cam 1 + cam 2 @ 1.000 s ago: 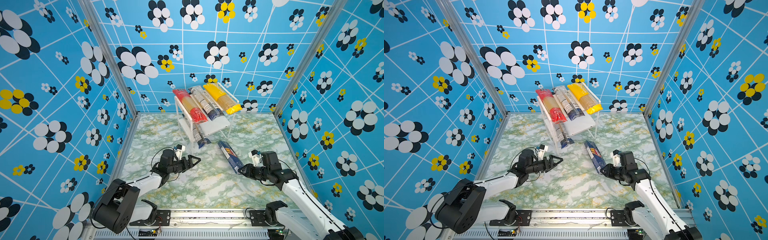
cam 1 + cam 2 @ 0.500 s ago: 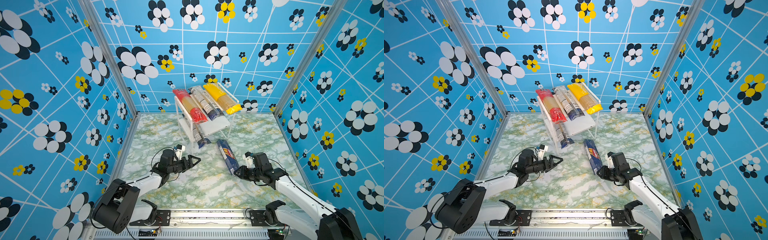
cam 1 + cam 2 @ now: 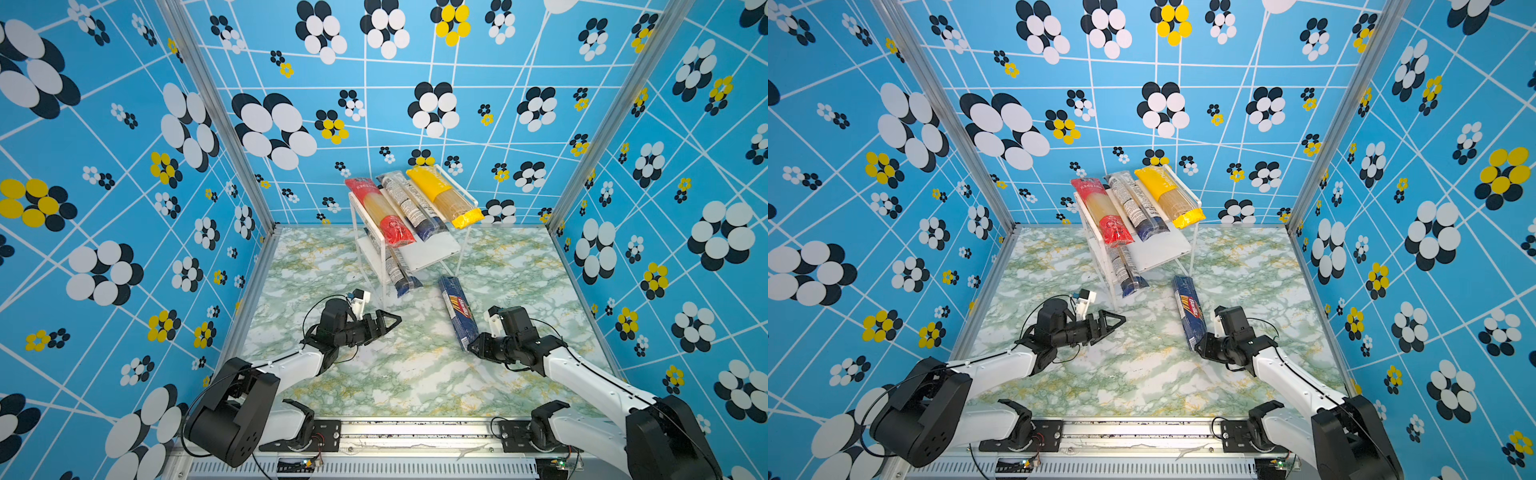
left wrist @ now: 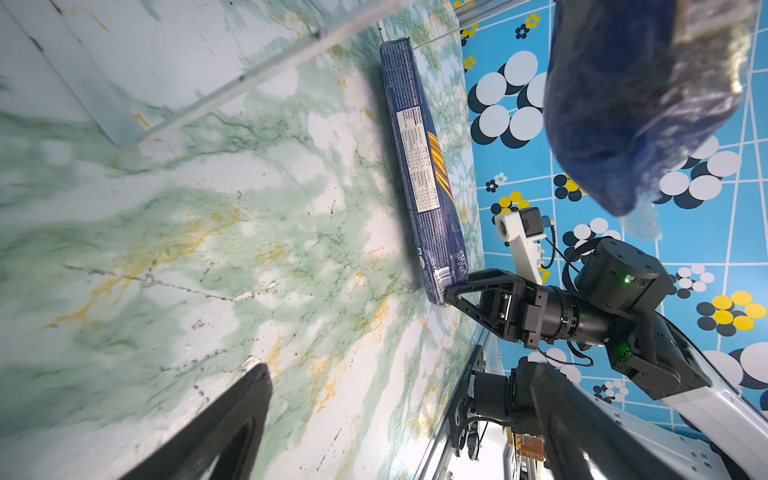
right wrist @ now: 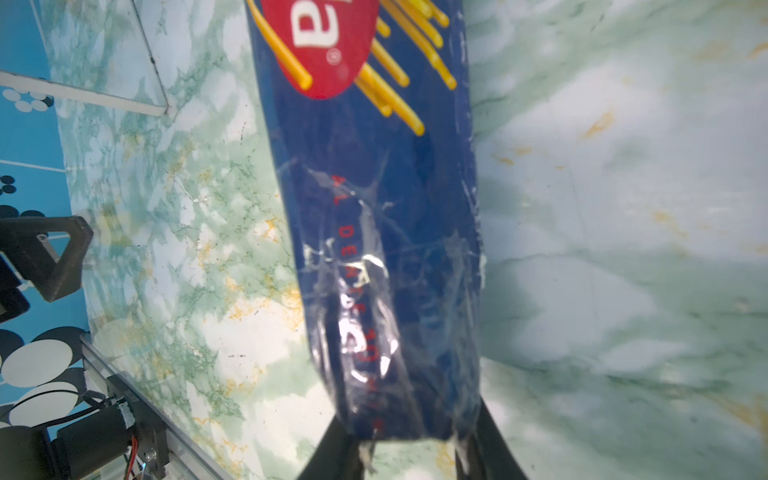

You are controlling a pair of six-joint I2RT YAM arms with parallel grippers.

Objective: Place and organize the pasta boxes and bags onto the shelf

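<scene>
The navy Barilla box (image 3: 457, 311) lies on the marble table (image 3: 374, 374), a bit right of the middle; its far end is close to the shelf (image 3: 432, 251) and its near end points at the robot.

The right gripper (image 3: 471, 347) has its jaws pinched nearly closed on the near end of the box; the right wrist view shows a finger on each side of that end. The left gripper (image 3: 395, 322) hangs over the table on the left, with its jaws wide apart and nothing in them.

On the top board lie the red-ended pack (image 3: 382, 208), a see-through pack (image 3: 411, 205) with a navy end, and the yellow pack (image 3: 444, 195); the second see-through pack (image 3: 397, 270) lies on the left of the low board and pokes out at the near side. The right part of the low board is bare; I think the box could go there.

The box looks like stiff card, so it should keep its shape and not flop like the bags. It is long and thin, so held by one end it will likely want to dip and twist. Shiny clear wrap covers the near end, so it may slip. The dry sticks inside can snap, so no bumps. A hold nearer the middle, across the thin way, seems safer; with this end hold, going slow and low seems best.
</scene>
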